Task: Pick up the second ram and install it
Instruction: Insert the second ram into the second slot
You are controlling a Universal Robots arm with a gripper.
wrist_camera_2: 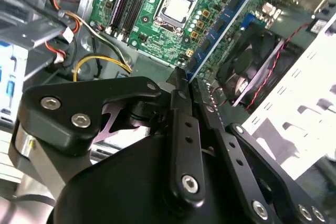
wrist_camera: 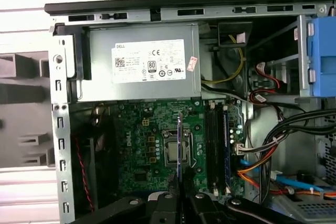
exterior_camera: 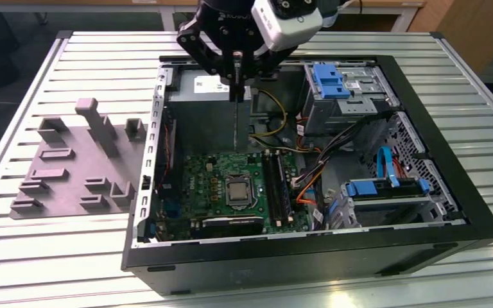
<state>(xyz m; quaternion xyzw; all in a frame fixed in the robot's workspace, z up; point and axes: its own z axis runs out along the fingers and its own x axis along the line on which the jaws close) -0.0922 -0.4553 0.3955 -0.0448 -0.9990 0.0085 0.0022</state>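
My tool point(exterior_camera: 241, 82) is clamped on the second ram point(exterior_camera: 241, 119); in the exterior view the stick hangs straight down from the fingers, edge-on to the camera, so it reads as a thin dark strip over the open computer case point(exterior_camera: 477, 224). It's up in the air, clear of the board; nothing is seated yet.

In the first wrist view the stick point(wrist_camera: 179, 148) shows as a slim vertical line coming up from between the finger tips, and it crosses over the CPU socket point(wrist_camera: 173, 153) rather than the memory slots point(wrist_camera: 218, 150), which sit off to one side next to the bundle of cables point(wrist_camera: 273, 145) (one of those slots has a bluish strip in it that might be a stick already fitted, but I can't say for sure).

So I'd call this the carry step, pick done, install not started. Judging from that offset, the next move calls for sliding sideways until the stick's edge lines up over a free slot, keeping it parallel to the slot, then a straight push down; the cables lie near there, so I'd watch them.

Further out: power supply point(wrist_camera: 142, 64) at the case's far end, blue drive brackets point(exterior_camera: 332, 80), and a grey parts holder point(exterior_camera: 79, 163) sitting on the slatted table point(exterior_camera: 24, 256) beside the case.
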